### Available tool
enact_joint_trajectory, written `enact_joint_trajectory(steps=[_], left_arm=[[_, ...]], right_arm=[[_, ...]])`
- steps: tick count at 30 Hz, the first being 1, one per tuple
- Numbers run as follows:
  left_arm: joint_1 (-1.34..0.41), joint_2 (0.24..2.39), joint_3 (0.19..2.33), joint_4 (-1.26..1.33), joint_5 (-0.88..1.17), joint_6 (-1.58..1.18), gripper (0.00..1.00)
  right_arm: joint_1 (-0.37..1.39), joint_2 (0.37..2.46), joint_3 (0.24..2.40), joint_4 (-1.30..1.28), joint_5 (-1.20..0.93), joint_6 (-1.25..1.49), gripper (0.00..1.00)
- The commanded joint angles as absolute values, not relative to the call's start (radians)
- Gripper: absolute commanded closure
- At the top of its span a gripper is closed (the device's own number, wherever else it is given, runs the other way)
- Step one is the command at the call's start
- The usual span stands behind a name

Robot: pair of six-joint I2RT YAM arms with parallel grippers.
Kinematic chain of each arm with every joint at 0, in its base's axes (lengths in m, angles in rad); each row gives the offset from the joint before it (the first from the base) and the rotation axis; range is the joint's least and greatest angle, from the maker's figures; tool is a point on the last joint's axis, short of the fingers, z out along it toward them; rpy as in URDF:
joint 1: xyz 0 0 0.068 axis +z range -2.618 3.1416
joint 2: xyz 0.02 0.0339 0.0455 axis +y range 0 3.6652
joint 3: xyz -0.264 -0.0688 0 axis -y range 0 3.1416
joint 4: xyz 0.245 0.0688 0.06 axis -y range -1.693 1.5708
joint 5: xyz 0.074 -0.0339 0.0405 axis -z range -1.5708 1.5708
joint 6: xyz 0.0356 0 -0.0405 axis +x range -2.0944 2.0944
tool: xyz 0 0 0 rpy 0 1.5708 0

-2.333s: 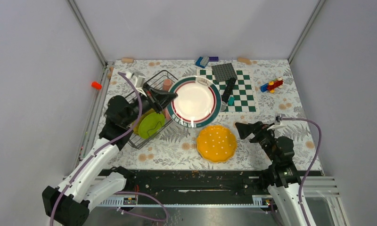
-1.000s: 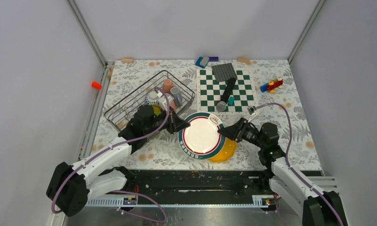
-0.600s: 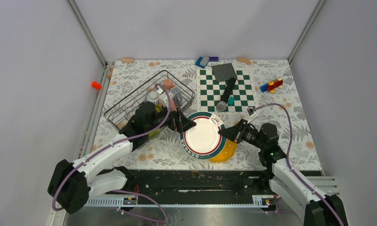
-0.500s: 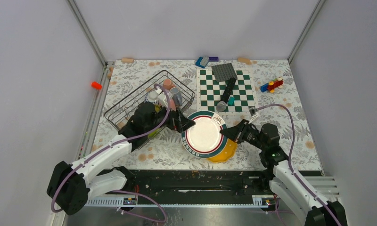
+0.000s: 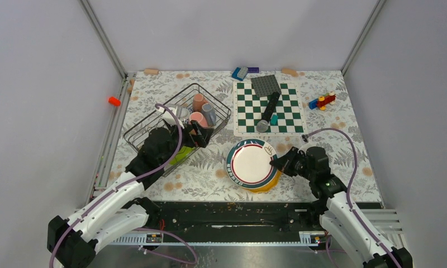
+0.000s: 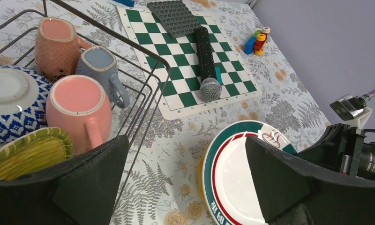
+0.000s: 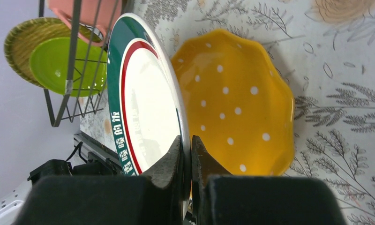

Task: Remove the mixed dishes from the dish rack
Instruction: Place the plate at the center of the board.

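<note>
Above the yellow plate (image 7: pixel 237 103) on the tabletop (image 5: pixel 344 120), we note the right pincer (image 7: pixel 185 140) pinching the white plate (image 5: pixel 249 163) by its rim, plate tilted. Left pincer (image 6: pixel 185 145) is spread, holding nothing, at the dish rack (image 5: pixel 160 109) edge.

the right gripper (image 5: pixel 275 163) pinched the white plate (image 5: pixel 248 164) by its rim over the yellow plate (image 5: pixel 264 187), near the counter's (image 5: pixel 207 180) near edge.
</note>
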State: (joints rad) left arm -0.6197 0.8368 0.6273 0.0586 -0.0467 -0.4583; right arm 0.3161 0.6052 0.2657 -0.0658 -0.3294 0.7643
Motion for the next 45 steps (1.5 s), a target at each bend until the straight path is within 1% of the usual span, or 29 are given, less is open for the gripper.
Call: enact_joint_trajectory(steps=[1, 9, 16, 23, 27, 32, 34, 37, 40, 45], left_arm=[[-0.62, 0.822, 0.598, 0.091, -0.077, -0.424, 0.01], [-0.62, 0.805, 0.581, 0.065, -0.066, -0.417, 0.01], [-0.62, 0.803, 0.581, 0.081, -0.006, -0.41, 0.01], [-0.62, 0.817, 0.585, 0.078, -0.005, -0.404, 0.01], [-0.62, 0.817, 0.585, 0.079, -0.005, -0.399, 0.01], [-0.62, 0.819, 0.584, 0.08, -0.005, -0.394, 0.01], [-0.62, 0.822, 0.587, 0.077, -0.005, -0.394, 0.01], [-0.62, 0.827, 0.589, 0.076, -0.005, -0.394, 0.01], [-0.62, 0.828, 0.591, 0.072, -0.005, -0.394, 0.01], [-0.62, 0.841, 0.599, 0.069, -0.005, -0.394, 0.01]], right_arm=[[0.322, 0.593, 0.285, -0.089, -0.318, 0.775, 1.0], [0.322, 0.612, 0.261, -0.142, -0.239, 0.745, 1.0], [0.322, 0.654, 0.242, -0.112, -0.227, 0.738, 1.0], [0.322, 0.685, 0.246, -0.128, -0.211, 0.721, 1.0], [0.323, 0.678, 0.247, -0.146, -0.191, 0.719, 0.97], [0.322, 0.668, 0.241, -0.15, -0.186, 0.719, 0.83], [0.323, 0.672, 0.239, -0.15, -0.192, 0.717, 0.81], [0.322, 0.682, 0.238, -0.15, -0.208, 0.708, 0.75], [0.322, 0.691, 0.236, -0.15, -0.21, 0.703, 0.71], [0.322, 0.698, 0.236, -0.15, -0.209, 0.683, 0.56]])
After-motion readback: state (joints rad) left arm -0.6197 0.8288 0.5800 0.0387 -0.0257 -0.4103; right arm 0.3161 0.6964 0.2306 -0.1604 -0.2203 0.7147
